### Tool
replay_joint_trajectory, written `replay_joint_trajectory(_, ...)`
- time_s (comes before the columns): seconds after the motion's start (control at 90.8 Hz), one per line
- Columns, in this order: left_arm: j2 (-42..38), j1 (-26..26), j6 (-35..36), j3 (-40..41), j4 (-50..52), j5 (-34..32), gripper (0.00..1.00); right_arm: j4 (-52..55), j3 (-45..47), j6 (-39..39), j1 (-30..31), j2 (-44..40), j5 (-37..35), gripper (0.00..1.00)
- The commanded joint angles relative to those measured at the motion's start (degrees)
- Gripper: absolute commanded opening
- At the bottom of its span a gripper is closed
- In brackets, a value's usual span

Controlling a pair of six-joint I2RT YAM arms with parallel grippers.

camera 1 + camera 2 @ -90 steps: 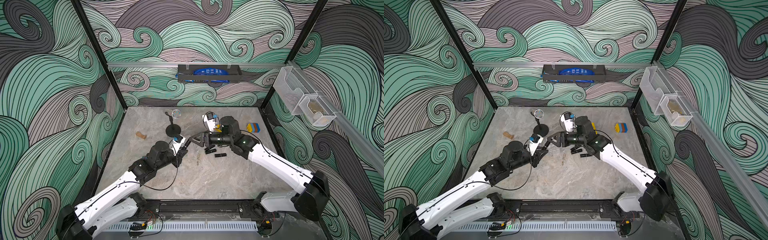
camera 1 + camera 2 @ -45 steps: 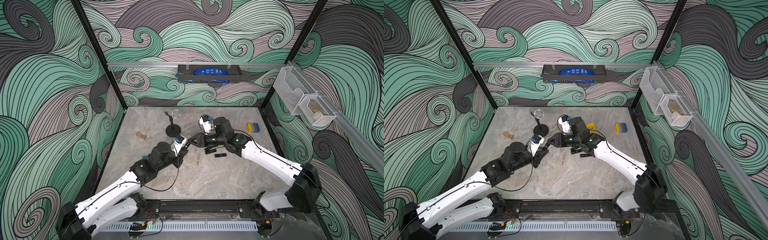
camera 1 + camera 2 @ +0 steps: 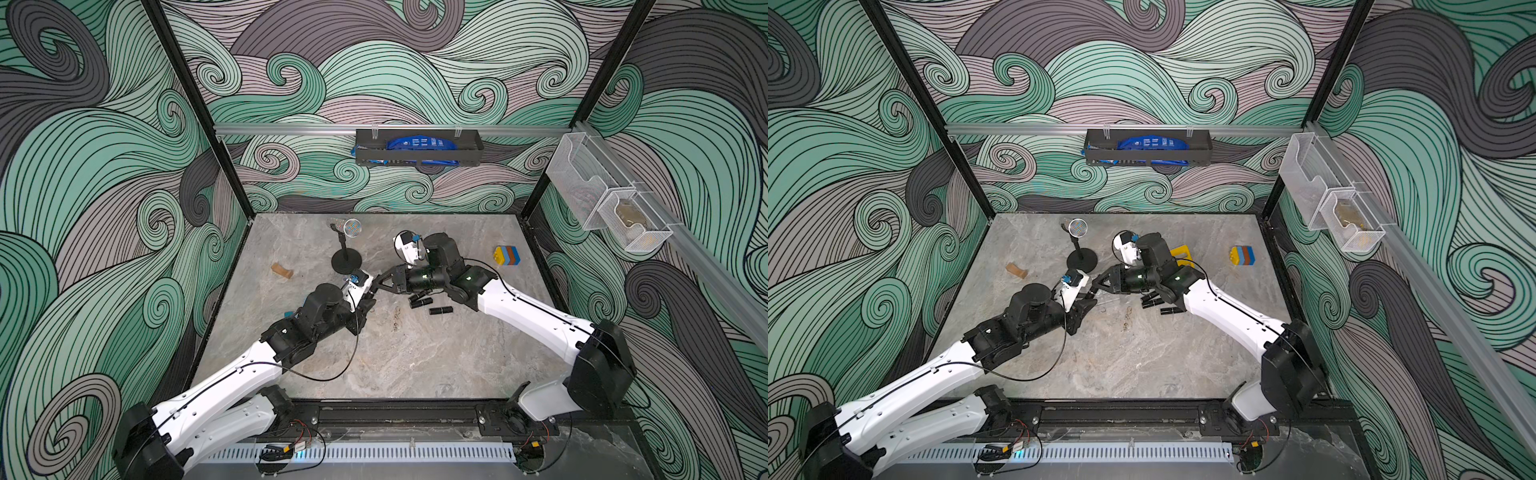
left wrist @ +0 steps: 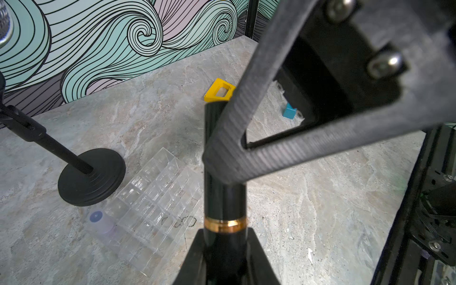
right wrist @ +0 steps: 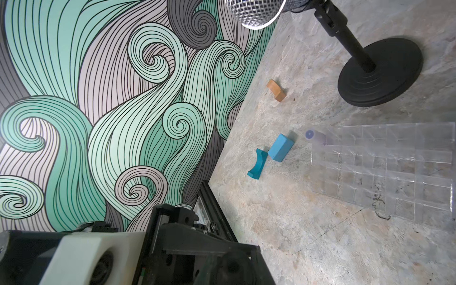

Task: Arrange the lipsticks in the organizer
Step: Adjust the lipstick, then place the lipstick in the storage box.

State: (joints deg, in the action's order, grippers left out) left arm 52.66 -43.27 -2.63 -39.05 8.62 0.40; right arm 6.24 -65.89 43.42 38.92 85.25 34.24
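Right jaws, lately apart, now tight on black lipstick (image 4: 223, 197); left jaws tight around its base.

Both top views hang high above the front edge of the grey marbled tabletop (image 3: 395, 353) and look steeply down toward the wave-patterned back wall. They are far enough off to take in the whole floor, and they share nearly everything with a slight sideways offset.

The left wrist camera sits very close behind a glossy black lipstick tube with a gold band (image 4: 223, 197), facing the back-right corner. The right wrist camera is low and rolled, and faces the left wall.

Both wrist views share the clear acrylic grid organizer (image 4: 158, 195). All four show the black round-based microphone stand (image 3: 346, 262).
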Motion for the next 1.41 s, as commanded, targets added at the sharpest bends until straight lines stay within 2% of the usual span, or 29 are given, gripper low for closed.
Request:
replay_joint_trajectory(0.0, -0.25, -0.50, -0.38, -0.62, -1.27, -0.05, 0.09, -4.94, 1.93, 2.99, -1.47, 0.65, 4.26, 0.18)
replay_joint_trajectory(0.176, -0.03, -0.55, -1.07, -1.01, -0.22, -0.44, 0.17, -5.25, 1.38, 2.85, -1.76, 1.30, 4.76, 0.16)
replay_joint_trajectory(0.319, -0.02, -0.53, -2.02, -2.40, 2.36, -0.57, 0.33, -5.97, 1.58, 2.78, -2.28, 1.58, 5.26, 0.14)
replay_joint_trajectory(0.418, -1.49, -0.20, -6.76, -5.46, 9.68, -7.22, 0.46, -9.08, 3.74, 3.21, -4.10, 0.63, 5.95, 0.11)
replay_joint_trajectory(0.484, -3.15, 1.46, -7.41, -7.15, 14.07, -7.63, 0.51, -12.89, 6.31, 3.92, -6.02, -0.50, 6.19, 0.08)
replay_joint_trajectory(0.66, -4.15, 11.19, -13.12, -10.40, 22.30, -5.16, 0.56, -21.81, 11.32, 3.75, -7.20, -2.13, 0.94, 0.02)
replay_joint_trajectory(0.738, -2.73, 15.46, -15.18, -10.98, 24.41, -3.38, 0.55, -28.48, 13.33, 6.28, -7.06, -0.87, 1.76, 0.01)
replay_joint_trajectory(0.826, -2.00, 17.58, -15.94, -11.48, 25.97, -1.91, 0.54, -35.09, 15.29, 9.06, -6.57, 0.66, 2.60, 0.00)
replay_joint_trajectory(0.881, -2.32, 18.01, -16.31, -11.32, 25.81, -1.50, 0.54, -34.61, 15.03, 9.18, -6.12, 1.32, 1.93, 0.00)
replay_joint_trajectory(0.936, -2.65, 18.40, -16.90, -10.71, 25.30, -1.65, 0.54, -29.49, 13.18, 6.24, -5.39, 1.88, -2.28, 0.00)
replay_joint_trajectory(0.98, -2.76, 18.97, -17.90, -9.94, 24.67, -1.94, 0.54, -23.43, 10.88, 2.98, -4.18, 2.39, -8.26, 0.00)
replay_joint_trajectory(1.068, -2.54, 20.18, -20.93, -7.87, 22.41, -2.24, 0.54, -14.10, 4.83, -4.06, -0.02, 4.48, -26.80, 0.00)
replay_joint_trajectory(1.156, -1.71, 20.90, -23.66, -6.11, 20.69, -2.34, 0.53, -12.15, 0.68, -8.48, 4.56, 8.31, -38.77, 0.00)
replay_joint_trajectory(1.299, -1.82, 21.47, -24.70, -4.61, 21.05, -5.88, 0.53, -11.01, -4.44, -12.28, 9.41, 14.53, -48.51, 0.00)
replay_joint_trajectory(1.398, -2.99, 22.34, -24.79, -3.10, 20.85, -8.04, 0.53, -11.95, -6.24, -14.30, 11.30, 17.35, -50.82, 0.00)
